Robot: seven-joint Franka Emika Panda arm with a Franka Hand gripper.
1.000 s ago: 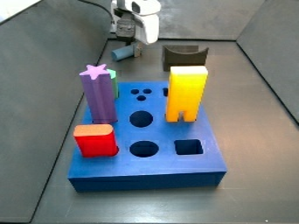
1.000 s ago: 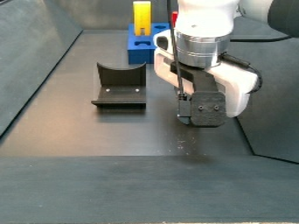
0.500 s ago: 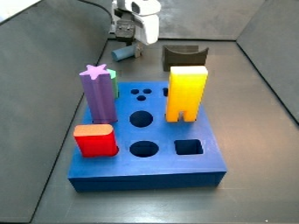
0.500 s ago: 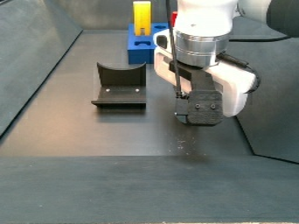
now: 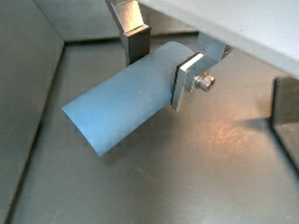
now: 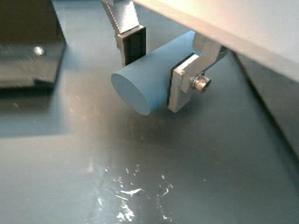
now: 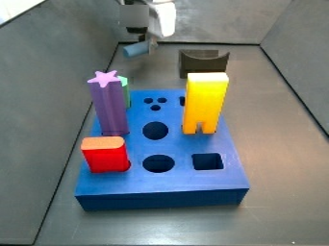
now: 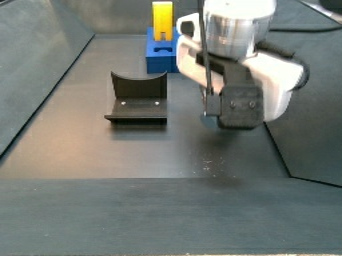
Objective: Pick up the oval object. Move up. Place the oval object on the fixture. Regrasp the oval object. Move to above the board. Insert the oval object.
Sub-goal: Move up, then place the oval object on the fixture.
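Pincer closed on the oval object, its silver fingers pressed against opposite sides of the grey-blue peg, which lay crosswise between them and clear of the dark floor in both wrist views. In a side view the pincer hung beside the fixture; the board, carrying purple, green, yellow and red pieces, stood well apart.

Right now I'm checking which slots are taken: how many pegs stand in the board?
4 on the board: purple star peg at the left, green peg behind it, red block in front of the star, yellow arch to the right. The oval peg is off the board, in the gripper.
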